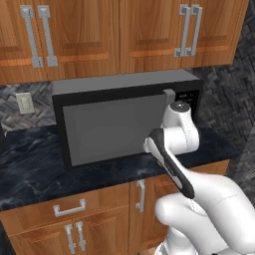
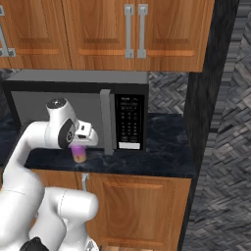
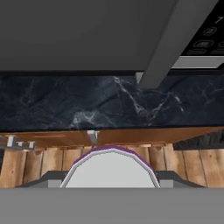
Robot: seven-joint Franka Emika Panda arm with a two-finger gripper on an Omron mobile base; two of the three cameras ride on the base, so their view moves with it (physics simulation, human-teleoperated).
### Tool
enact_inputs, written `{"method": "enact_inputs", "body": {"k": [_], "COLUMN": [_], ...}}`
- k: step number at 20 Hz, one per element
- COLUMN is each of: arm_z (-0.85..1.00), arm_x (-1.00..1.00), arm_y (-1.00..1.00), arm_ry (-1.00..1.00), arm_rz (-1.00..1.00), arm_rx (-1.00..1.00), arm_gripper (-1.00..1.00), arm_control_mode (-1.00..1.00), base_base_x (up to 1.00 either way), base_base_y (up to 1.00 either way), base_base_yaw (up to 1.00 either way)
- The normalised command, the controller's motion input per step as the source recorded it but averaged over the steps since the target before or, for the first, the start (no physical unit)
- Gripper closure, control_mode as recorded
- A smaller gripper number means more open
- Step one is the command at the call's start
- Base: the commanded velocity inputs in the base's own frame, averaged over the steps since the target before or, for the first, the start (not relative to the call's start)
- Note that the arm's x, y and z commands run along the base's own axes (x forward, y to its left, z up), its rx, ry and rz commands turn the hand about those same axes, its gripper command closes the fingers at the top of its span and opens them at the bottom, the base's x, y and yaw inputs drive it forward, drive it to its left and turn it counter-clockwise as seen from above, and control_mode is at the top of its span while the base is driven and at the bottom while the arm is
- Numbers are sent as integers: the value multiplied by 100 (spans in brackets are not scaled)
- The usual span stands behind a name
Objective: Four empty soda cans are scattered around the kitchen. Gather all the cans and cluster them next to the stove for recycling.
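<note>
Pink-purple soda can (image 3: 112, 168) is seen nearest, clamped between partly closed gripper (image 2: 80, 150) fingers, just off the near counter (image 3: 52, 105) edge, microwave (image 2: 78, 93) behind. Judged light, thin-walled, dentable, slippery; mid-wall hold is best.

A pale pink-purple soda can (image 2: 79, 154) is seen upright, held beneath the claw (image 2: 81, 147) over the near edge of the black marbled countertop (image 2: 166, 147). Its silver top (image 3: 111, 168) with a purple rim faces the hand camera.
</note>
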Motion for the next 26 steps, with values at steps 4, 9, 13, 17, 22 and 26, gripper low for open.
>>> {"method": "enact_inputs", "body": {"k": [4,9,13,17,22,26], "arm_z": [46,43,39,30,16,0], "arm_x": [-47,-50,-54,-50,-44,-38], "arm_y": [0,-3,-12,-20,-11,0], "arm_ry": [0,0,0,0,0,0], "arm_rz": [0,0,0,0,0,0], "arm_rx": [0,0,0,0,0,0], "arm_gripper": [100,100,100,100,100,100], "arm_control_mode": [-100,-100,-100,-100,-100,-100], "base_base_x": [0,0,0,0,0,0], "base_base_y": [0,0,0,0,0,0], "base_base_yaw": [0,0,0,0,0,0]}}
